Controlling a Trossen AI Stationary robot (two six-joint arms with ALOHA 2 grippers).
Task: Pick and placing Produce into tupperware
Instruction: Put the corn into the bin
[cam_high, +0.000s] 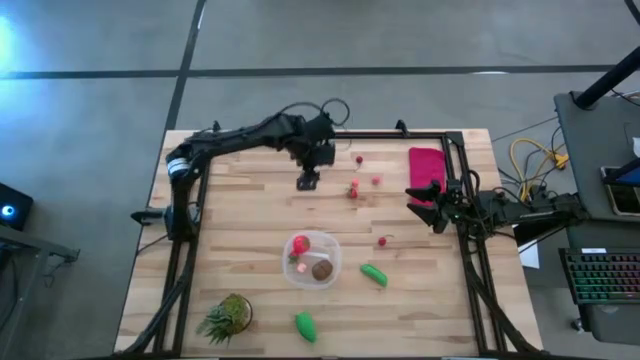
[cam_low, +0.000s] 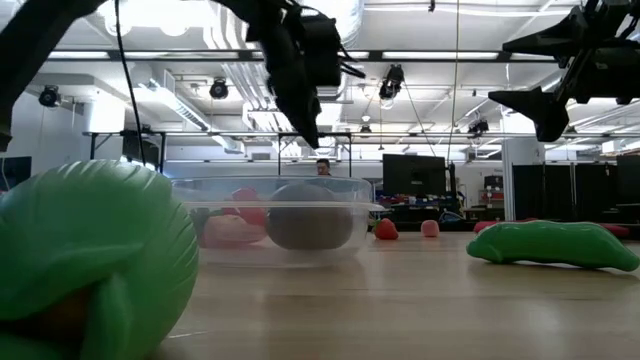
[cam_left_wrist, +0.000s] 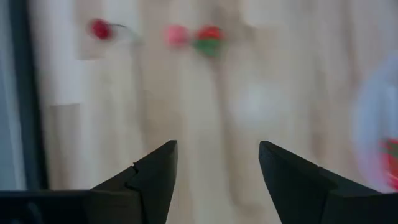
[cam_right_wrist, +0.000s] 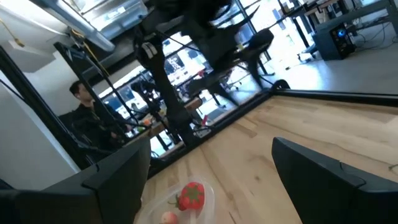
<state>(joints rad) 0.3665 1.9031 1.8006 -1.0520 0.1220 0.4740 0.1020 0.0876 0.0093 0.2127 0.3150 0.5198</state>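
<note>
The clear tupperware (cam_high: 312, 261) sits near the table's middle and holds a red tomato (cam_high: 300, 245) and a brown piece (cam_high: 322, 269). One green oblong piece (cam_high: 373, 274) lies right of it on the wood. The other green piece (cam_high: 305, 326) lies near the near edge. Tiny red berries (cam_high: 376, 181) are scattered toward the far side, and one berry (cam_high: 383, 241) lies nearer the container. My left gripper (cam_high: 308, 182) hovers open above bare wood, left of the berries (cam_left_wrist: 99, 28). My right gripper (cam_high: 418, 195) waits open at the right side.
A flat red cloth (cam_high: 428, 168) lies at the far right of the table, under my right arm. A spiky toy pineapple lies at the near left corner. A dark metal frame (cam_high: 468, 250) runs along the table's edges. Bare wood spreads left of the container.
</note>
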